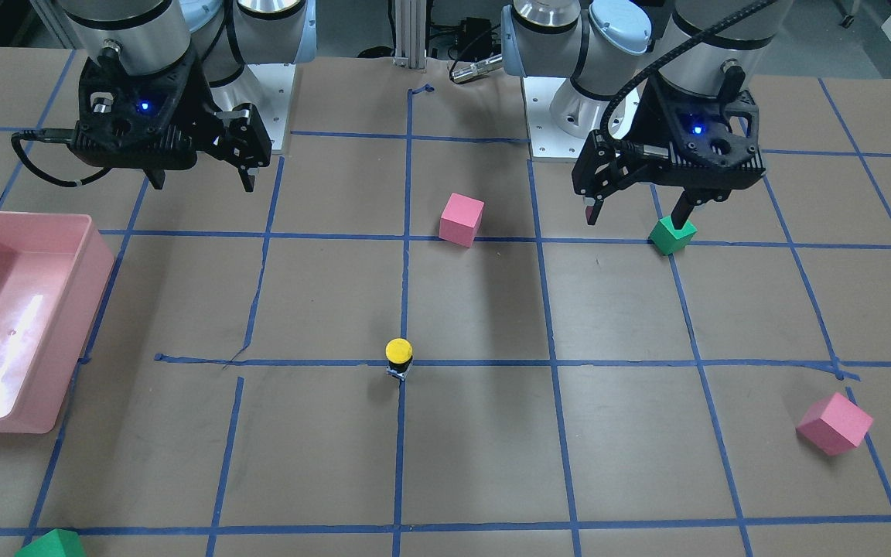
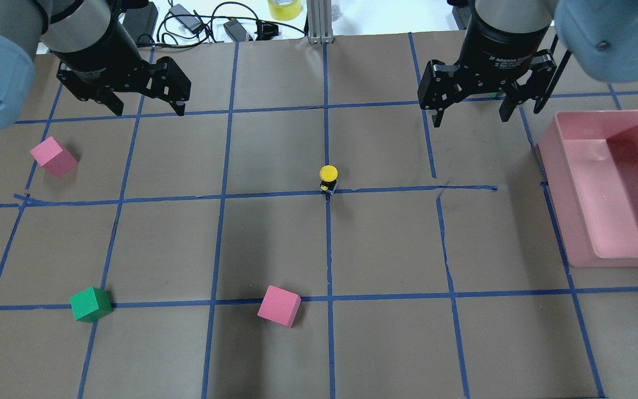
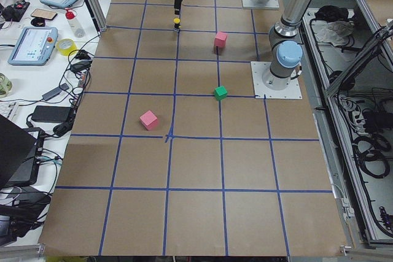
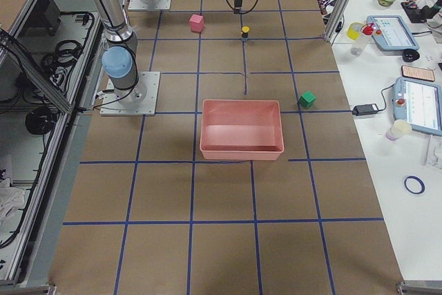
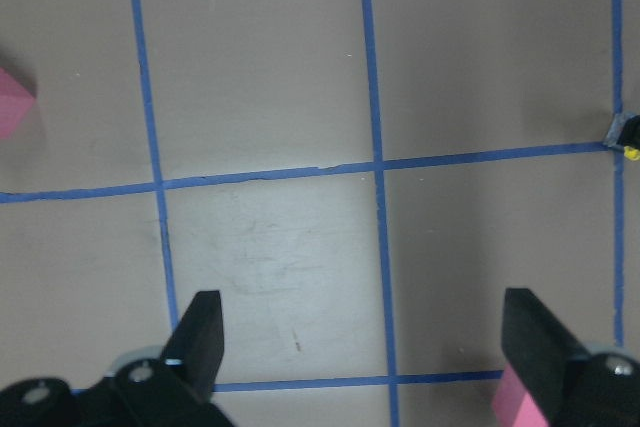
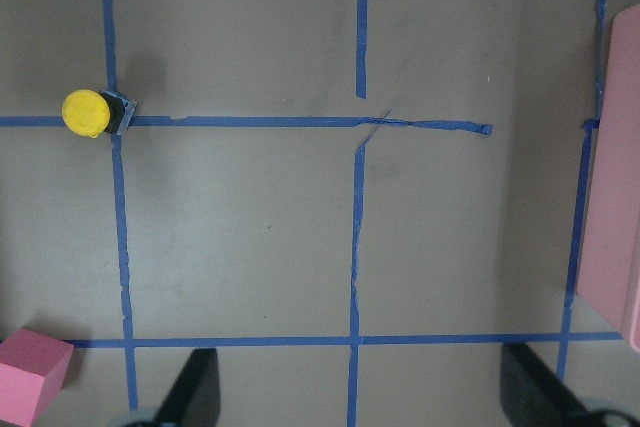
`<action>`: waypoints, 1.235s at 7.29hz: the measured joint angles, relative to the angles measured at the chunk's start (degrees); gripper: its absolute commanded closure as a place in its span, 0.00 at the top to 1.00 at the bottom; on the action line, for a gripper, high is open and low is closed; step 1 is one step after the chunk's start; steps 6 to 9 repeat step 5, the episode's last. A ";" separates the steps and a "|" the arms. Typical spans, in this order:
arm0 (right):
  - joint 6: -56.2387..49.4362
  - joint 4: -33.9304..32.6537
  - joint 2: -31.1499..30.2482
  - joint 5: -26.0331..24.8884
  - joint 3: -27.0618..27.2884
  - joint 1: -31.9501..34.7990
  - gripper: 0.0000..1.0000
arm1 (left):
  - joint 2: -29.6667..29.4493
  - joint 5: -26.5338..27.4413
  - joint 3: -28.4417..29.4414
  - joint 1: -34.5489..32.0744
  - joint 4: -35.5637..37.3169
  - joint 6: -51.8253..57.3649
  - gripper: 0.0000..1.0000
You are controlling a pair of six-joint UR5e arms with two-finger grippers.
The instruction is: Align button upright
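The button [image 2: 328, 176] stands upright on its black base at the crossing of two blue tape lines in the middle of the table, yellow cap on top. It also shows in the front view [image 1: 398, 354], at the right edge of the left wrist view [image 5: 628, 137] and at the upper left of the right wrist view [image 6: 90, 113]. My left gripper [image 2: 147, 108] is open and empty, raised, well off to the button's left. My right gripper [image 2: 469, 119] is open and empty, raised, off to the button's right.
A pink bin [image 2: 546, 149] stands at the right edge of the table. Two pink cubes [image 2: 279, 306] [image 2: 53, 157] and a green cube [image 2: 91, 304] lie on the left half. Another green cube [image 1: 51, 544] lies at the far side.
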 measured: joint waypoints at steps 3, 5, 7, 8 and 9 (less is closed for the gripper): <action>-0.01 -0.08 -0.05 -0.03 0.00 -0.05 1.00 | 0.21 -1.00 -1.17 0.00 0.53 -0.49 1.00; -0.05 -0.09 -0.10 -0.14 0.00 -0.10 1.00 | 0.31 -0.86 -1.25 0.00 0.66 -0.49 1.00; -0.05 -0.09 -0.10 -0.14 0.00 -0.10 1.00 | 0.31 -0.86 -1.25 0.00 0.66 -0.49 1.00; -0.05 -0.09 -0.10 -0.14 0.00 -0.10 1.00 | 0.31 -0.86 -1.25 0.00 0.66 -0.49 1.00; -0.05 -0.09 -0.10 -0.14 0.00 -0.10 1.00 | 0.31 -0.86 -1.25 0.00 0.66 -0.49 1.00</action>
